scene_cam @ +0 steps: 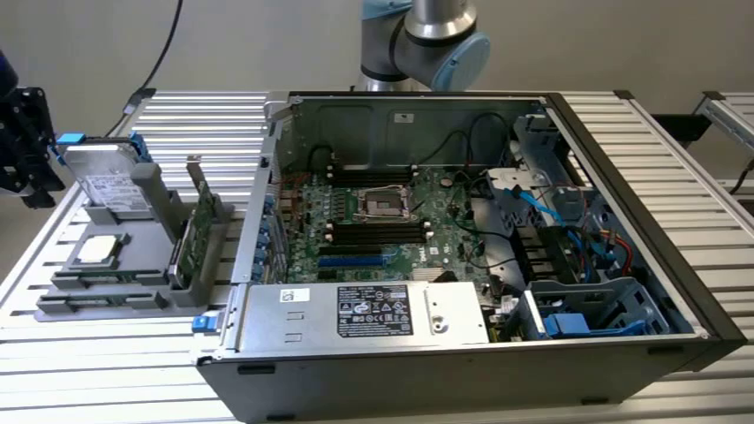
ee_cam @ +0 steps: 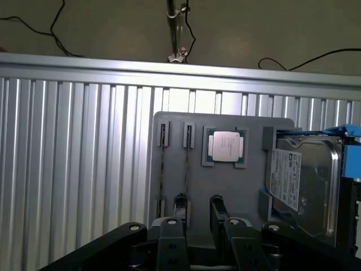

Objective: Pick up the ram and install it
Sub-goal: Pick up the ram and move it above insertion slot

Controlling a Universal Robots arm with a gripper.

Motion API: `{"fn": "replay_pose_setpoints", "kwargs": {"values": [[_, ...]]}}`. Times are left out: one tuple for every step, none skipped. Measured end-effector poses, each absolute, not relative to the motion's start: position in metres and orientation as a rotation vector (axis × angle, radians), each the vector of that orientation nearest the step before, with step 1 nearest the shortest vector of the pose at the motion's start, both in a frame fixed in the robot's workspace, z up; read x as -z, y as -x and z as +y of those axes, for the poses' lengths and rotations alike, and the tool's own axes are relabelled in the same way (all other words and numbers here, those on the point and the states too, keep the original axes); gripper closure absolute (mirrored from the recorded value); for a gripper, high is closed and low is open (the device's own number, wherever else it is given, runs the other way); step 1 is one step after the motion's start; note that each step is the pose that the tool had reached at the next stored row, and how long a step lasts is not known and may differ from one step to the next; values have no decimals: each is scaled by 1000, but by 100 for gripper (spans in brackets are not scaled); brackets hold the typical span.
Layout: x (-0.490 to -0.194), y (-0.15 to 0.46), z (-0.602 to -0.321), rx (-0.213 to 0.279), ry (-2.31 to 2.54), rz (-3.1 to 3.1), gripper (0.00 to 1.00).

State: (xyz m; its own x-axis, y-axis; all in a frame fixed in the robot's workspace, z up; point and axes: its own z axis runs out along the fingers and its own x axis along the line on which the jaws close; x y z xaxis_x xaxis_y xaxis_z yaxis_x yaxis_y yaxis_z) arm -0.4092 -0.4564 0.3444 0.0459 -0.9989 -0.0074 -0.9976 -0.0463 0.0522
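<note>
**A:** Status, L to R?

**B:** Ext. view: grey tray (scene_cam: 127, 231) sits at 9 o'clock of the open case (scene_cam: 666, 238). On it, the hard drive (scene_cam: 106, 181) is at 12, the CPU (scene_cam: 101, 250) mid, and the expansion card (scene_cam: 200, 225) upright along the 3 o'clock side, w/ low slots at 6. Inside the case is the motherboard (scene_cam: 377, 212), w/ black mem. slots (scene_cam: 374, 231) at 6 o'clock of the socket (scene_cam: 383, 201). The PSU (scene_cam: 365, 314) is at the case's 6 o'clock edge.

**A:** Ram?

**B:** In the tray. In the wrist view the ram (ee_cam: 186, 169) stands edge-on in a slot just beside the CPU pocket and reads as a thin line. A 2nd slot (ee_cam: 162, 169) next to it holds a similar line.

**A:** Gripper?

**B:** The gripper (ee_cam: 198, 214) is high up, on the tray's side away from the upright card. Its fingertips (ee_cam: 217, 206) are apart w/ a moderate gap and nothing btwn them. The tips are well above the ram, not touching it.

**A:** Step?

**B:** Looks like the approach for the pick. Nothing is lifted and the install hasn't begun. The grasp calls for tips straddling that thin edge, square to the stick, clear of the CPU and the slot posts.

**A:** What does each view give?

**B:** Wrist gives the finger gap and line-up w/ the stick. Ext. gives the tray-to-case layout and the board slots, well apart from the tray.
</note>
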Motion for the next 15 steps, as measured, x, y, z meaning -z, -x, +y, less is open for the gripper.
{"fn": "replay_pose_setpoints", "kwargs": {"values": [[-343,409,-457,64,-2248,-2147,69],[-341,409,-457,64,-2248,-2146,69],[-339,409,-458,65,-2248,-2146,69],[-337,409,-458,64,-2248,-2146,69],[-335,409,-459,64,-2248,-2147,69],[-334,409,-459,64,-2248,-2147,69],[-332,409,-460,64,-2248,-2146,69],[-330,409,-461,64,-2248,-2146,69],[-328,408,-463,64,-2248,-2146,69],[-326,408,-464,65,-2248,-2146,69],[-325,407,-466,64,-2248,-2146,69],[-323,407,-467,65,-2248,-2146,69],[-321,406,-469,65,-2248,-2147,69],[-319,405,-472,65,-2248,-2147,69],[-317,404,-474,65,-2248,-2147,69]]}}
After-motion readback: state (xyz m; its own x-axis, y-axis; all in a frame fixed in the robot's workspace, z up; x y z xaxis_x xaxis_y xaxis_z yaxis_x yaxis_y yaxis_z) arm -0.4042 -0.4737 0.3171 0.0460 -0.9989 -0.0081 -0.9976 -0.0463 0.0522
